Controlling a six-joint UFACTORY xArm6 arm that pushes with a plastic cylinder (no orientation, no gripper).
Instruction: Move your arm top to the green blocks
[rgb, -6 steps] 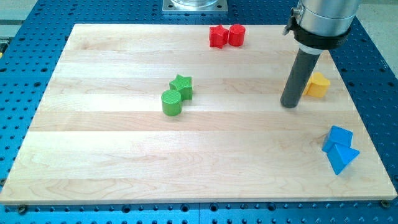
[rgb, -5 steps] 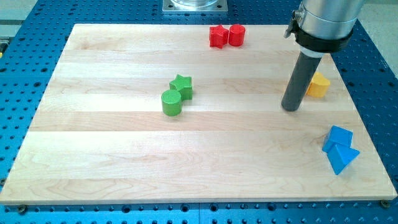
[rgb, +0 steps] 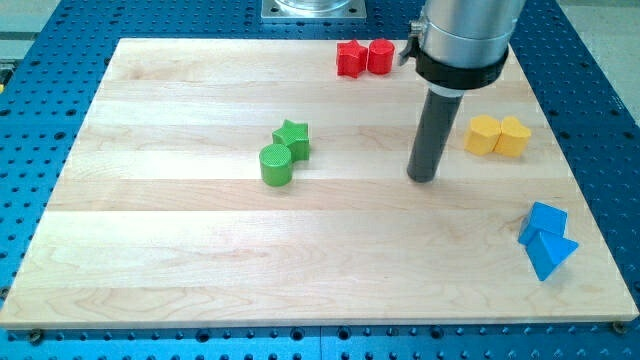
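A green cylinder (rgb: 275, 165) and a green star block (rgb: 292, 139) sit touching each other near the board's middle, the star at the cylinder's upper right. My tip (rgb: 422, 178) rests on the board well to the view's right of them, roughly level with the cylinder, apart from every block.
A red star block (rgb: 349, 58) and a red cylinder (rgb: 380, 55) sit together at the view's top edge. Two yellow blocks (rgb: 497, 136) lie right of my tip. Two blue blocks (rgb: 545, 240) lie near the lower right corner of the wooden board (rgb: 150, 260).
My tip has slid to the view's left, toward the green blocks, uncovering both yellow blocks. No block has moved.
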